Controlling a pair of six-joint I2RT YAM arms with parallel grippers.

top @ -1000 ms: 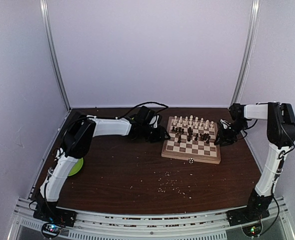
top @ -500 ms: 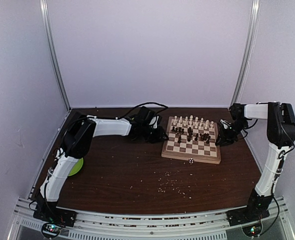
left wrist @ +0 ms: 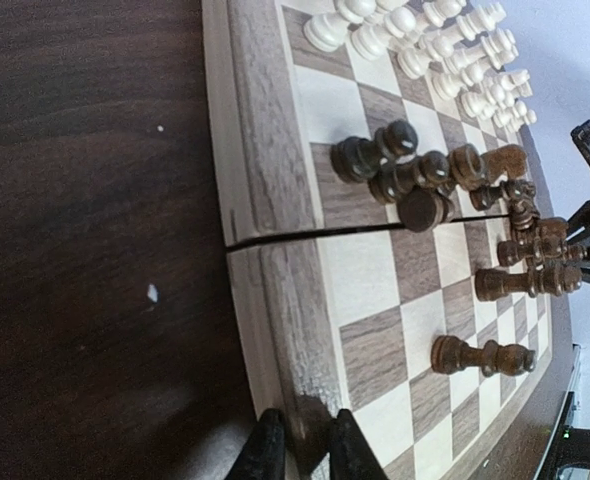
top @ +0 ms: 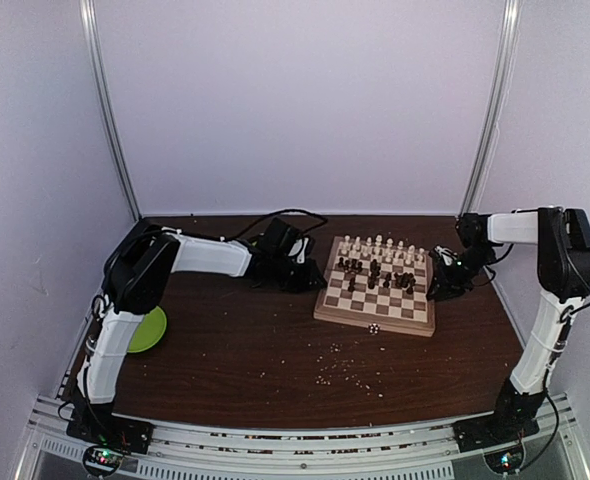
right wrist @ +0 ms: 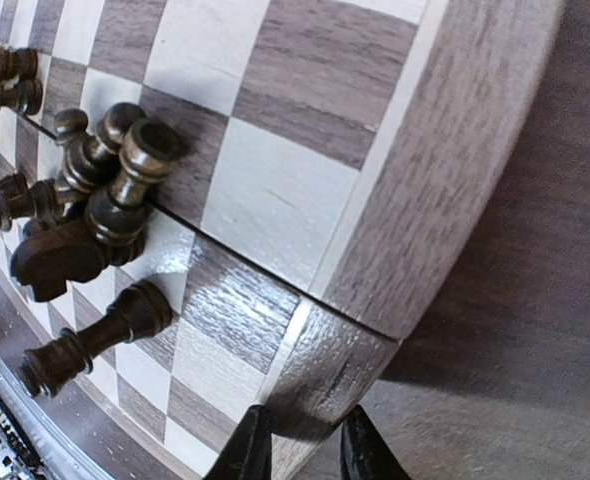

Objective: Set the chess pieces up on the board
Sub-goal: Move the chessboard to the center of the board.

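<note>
The left fingers (left wrist: 266,452) and right fingers (right wrist: 247,452) are clamped on the board (top: 363,301) at its 9 and 3 o'clock rims. It lies on the worktop (top: 245,345) with the chess pieces (top: 375,268) crowding its 12 o'clock half.

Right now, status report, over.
Left gripper, right gripper: each pinching board rim. Dark chess pieces clustered, several toppled; cream ones lined up. Crumbs on table.

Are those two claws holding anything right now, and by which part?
Both hold the board: the left gripper pinches the rim on its left side, the right gripper the rim on its right side.
</note>
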